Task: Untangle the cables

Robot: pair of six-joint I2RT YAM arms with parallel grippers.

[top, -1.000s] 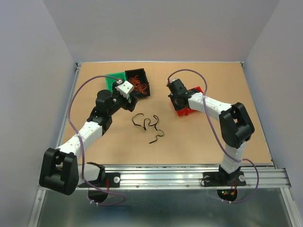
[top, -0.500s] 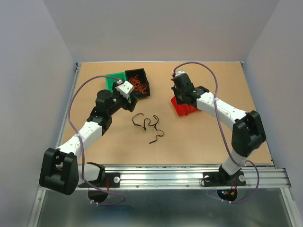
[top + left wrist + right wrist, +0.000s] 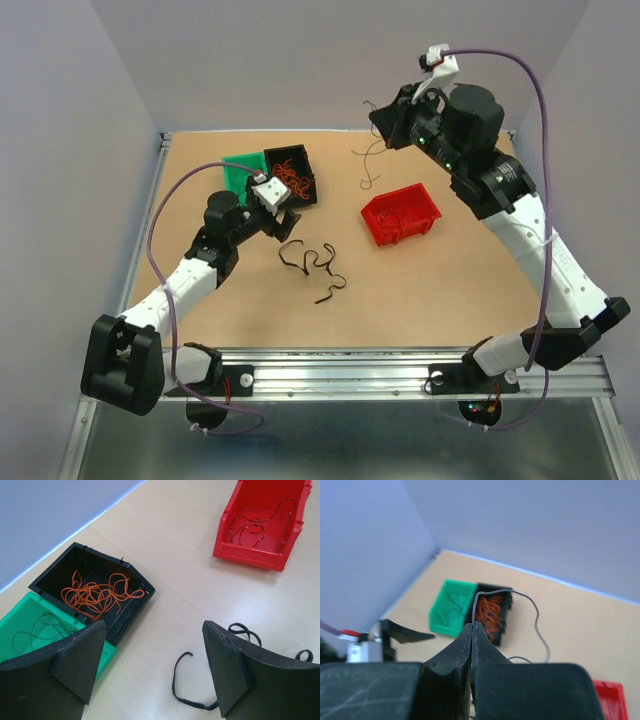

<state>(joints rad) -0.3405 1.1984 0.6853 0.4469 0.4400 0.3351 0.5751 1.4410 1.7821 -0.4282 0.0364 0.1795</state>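
My right gripper (image 3: 385, 118) is raised high over the back of the table, shut on a thin grey cable (image 3: 371, 160) that dangles below it, clear of the red bin (image 3: 432, 212). In the right wrist view the jaws are pressed together (image 3: 472, 625) with the cable (image 3: 538, 625) arching out of them. More thin dark cables (image 3: 256, 526) lie in the red bin (image 3: 235, 547). My left gripper (image 3: 281, 217) is open and empty (image 3: 152, 652), held well above the table near a thick black cable (image 3: 315, 265), also seen in the left wrist view (image 3: 186, 692).
A black bin (image 3: 305, 156) with orange cables (image 3: 95, 595) and a green bin (image 3: 236, 170) holding a thin cable (image 3: 37, 630) stand together at the back left. The table's back wall is close behind my right gripper.
My right arm has risen from the red bin up and toward the back, drawing a thin cable out with it. My left arm has hardly moved.
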